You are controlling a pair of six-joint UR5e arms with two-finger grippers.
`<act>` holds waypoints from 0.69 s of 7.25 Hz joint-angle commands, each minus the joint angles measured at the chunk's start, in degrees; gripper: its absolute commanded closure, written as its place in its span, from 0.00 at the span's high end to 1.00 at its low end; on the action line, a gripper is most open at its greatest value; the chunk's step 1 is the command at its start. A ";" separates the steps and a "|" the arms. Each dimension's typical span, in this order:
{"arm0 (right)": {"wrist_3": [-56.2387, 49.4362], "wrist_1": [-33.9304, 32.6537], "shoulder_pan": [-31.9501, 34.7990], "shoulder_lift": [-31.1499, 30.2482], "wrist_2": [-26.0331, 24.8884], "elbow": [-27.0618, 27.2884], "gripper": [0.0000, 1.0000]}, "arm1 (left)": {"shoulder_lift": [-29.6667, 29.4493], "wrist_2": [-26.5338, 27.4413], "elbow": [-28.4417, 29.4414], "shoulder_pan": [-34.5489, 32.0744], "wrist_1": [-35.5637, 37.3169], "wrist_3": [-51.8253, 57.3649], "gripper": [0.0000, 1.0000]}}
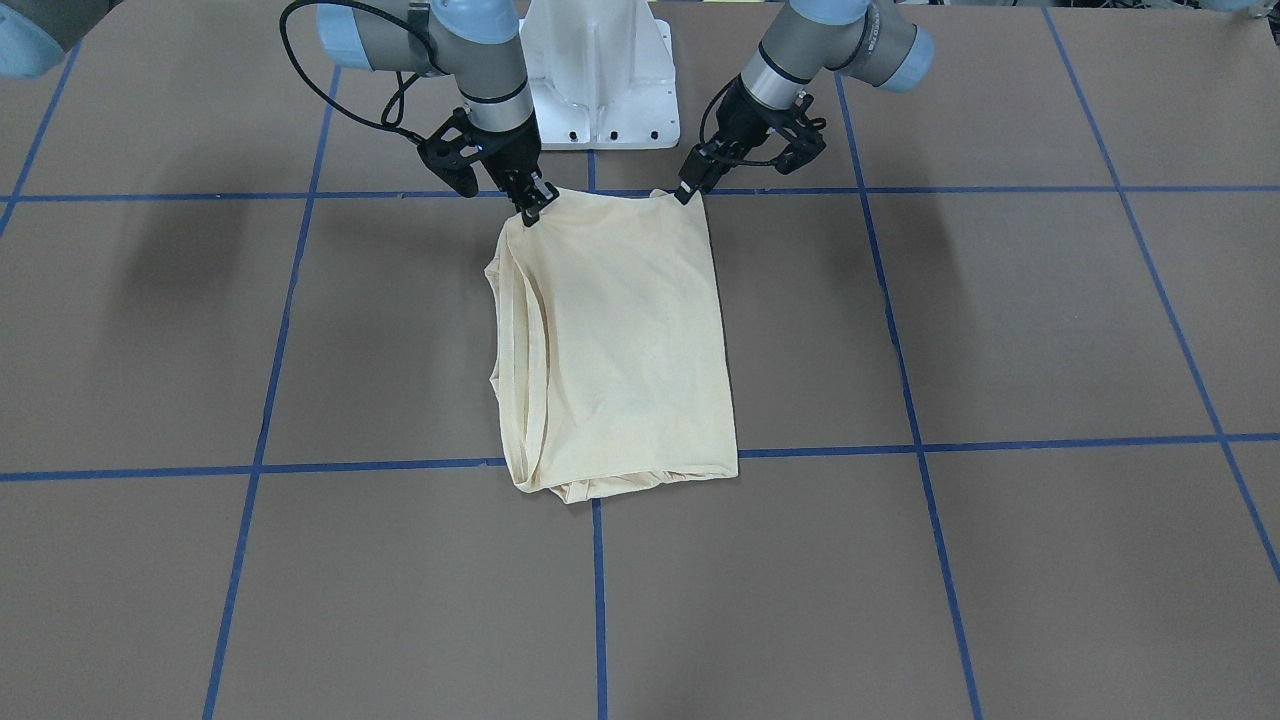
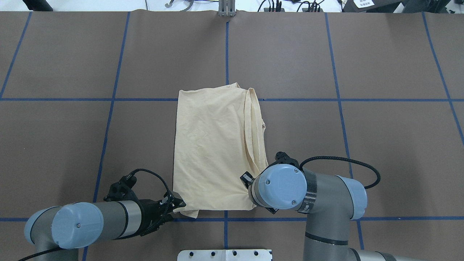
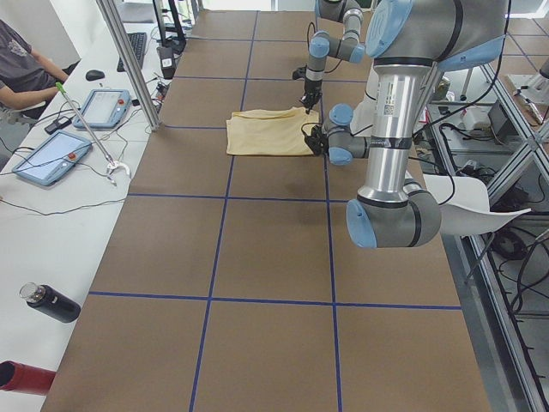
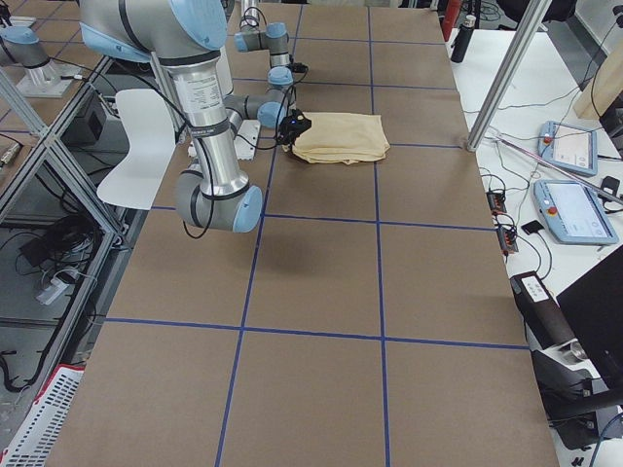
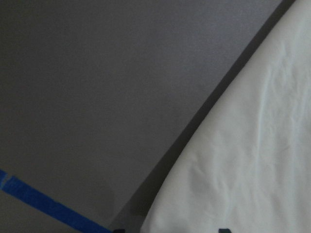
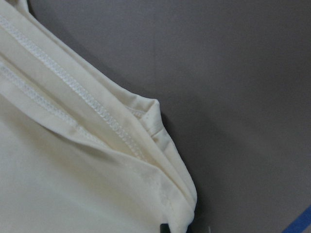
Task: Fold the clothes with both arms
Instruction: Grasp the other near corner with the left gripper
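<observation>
The cream shirt [image 1: 620, 350] is lying in the middle of the counter [image 1: 1000, 320]. It is already doubled into a long rectangle, and its layered hems are stacked along the robot's right side. Of the two corners nearest the robot, only the right one is being pinched. The left fingers [image 1: 688, 192] are still closing on one corner and the right fingers [image 1: 531, 212] are closed on the other. The right corner is being drawn up into a small peak, which suggests a real grip rather than mere contact. In the overhead view the right fingers are hidden under their own wrist.

This is being judged as the start of a further fold, with the near edge to be carried over onto the far edge. For that, both corners would need to be raised together, level and evenly spaced, and moved away from the robot. They would then be laid down square with the far edge. The loose hem layers on the right could slide out of the pinch.

No container is being used on the counter. A dark bottle [image 3: 50, 303] is standing on the side desk [image 3: 51, 249], and its contents cannot be seen.
</observation>
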 commanded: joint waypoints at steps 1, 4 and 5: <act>0.00 0.00 0.02 -0.08 0.06 0.00 0.00 | -0.40 0.66 0.15 0.36 -0.05 -0.31 0.32; 0.00 0.00 0.11 -0.26 -0.03 0.44 0.00 | -0.22 0.66 -1.16 0.10 -0.05 -0.31 0.00; 0.26 0.00 0.11 -1.39 -0.12 2.18 0.00 | 0.39 0.66 -3.26 0.01 0.04 -0.31 0.00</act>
